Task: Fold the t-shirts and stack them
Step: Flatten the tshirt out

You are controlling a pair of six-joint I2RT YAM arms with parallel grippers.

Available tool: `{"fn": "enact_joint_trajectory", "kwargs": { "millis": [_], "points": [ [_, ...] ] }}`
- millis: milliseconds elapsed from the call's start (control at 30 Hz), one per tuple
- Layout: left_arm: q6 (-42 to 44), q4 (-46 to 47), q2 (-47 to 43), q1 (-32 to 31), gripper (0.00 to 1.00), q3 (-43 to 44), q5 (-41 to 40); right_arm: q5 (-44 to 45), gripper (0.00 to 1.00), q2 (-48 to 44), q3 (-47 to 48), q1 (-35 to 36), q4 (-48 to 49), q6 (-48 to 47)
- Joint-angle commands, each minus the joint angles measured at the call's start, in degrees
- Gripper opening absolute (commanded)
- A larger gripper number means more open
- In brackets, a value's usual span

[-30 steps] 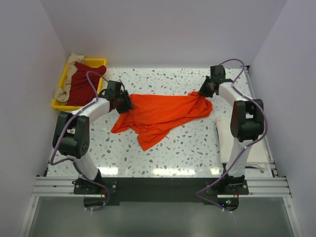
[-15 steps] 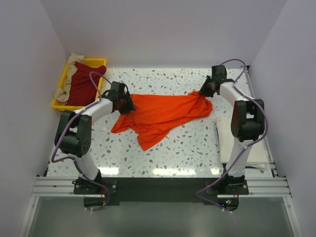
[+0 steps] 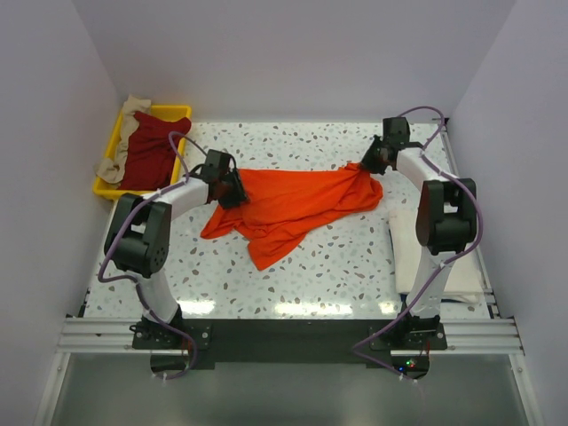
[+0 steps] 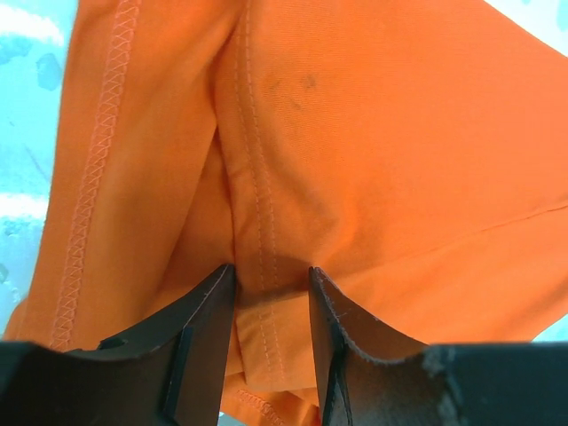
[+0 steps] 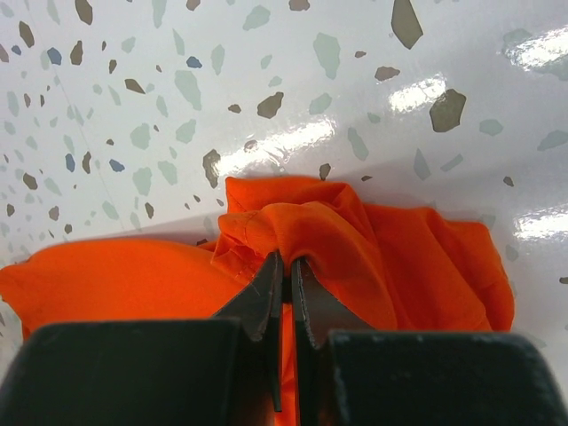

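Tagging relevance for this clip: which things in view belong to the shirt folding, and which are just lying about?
Job: orange t-shirt, dark red t-shirt, beige t-shirt, cream-white cloth at right, likely a shirt.
Lying about: yellow tray, table.

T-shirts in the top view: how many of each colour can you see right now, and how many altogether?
Orange t-shirt: 1
Dark red t-shirt: 1
Beige t-shirt: 1
Cream-white t-shirt: 1 (partly hidden by the right arm)
Total: 4
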Motion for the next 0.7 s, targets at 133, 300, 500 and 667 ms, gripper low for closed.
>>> {"fn": "enact_joint_trajectory", "kwargs": {
  "millis": [133,300,500,667],
  "points": [
    [-1.17,3.42,-1.39,-0.60,0.40,-0.48,1.57,-1.56,0.00,-0.65,-0.27,-0.67,2.36,0.74],
    [-0.90,3.34,-1.57,-0.69,0.34,-0.22,1.66,-1.82,0.00,-0.56,-0.36,-0.76,2.45,0.92],
    [-0.90,3.42,-1.22,-0.69,0.13,0.13,2.10,-2.00,0.00,-0.65,-0.45,-0.94,2.45,1.09],
    [-0.38,1.59,-3.67,-0.69,0.00,1.36,1.75,-2.09,0.00,-1.18,-0.80,-1.11,2.36,1.27]
  ]
}}
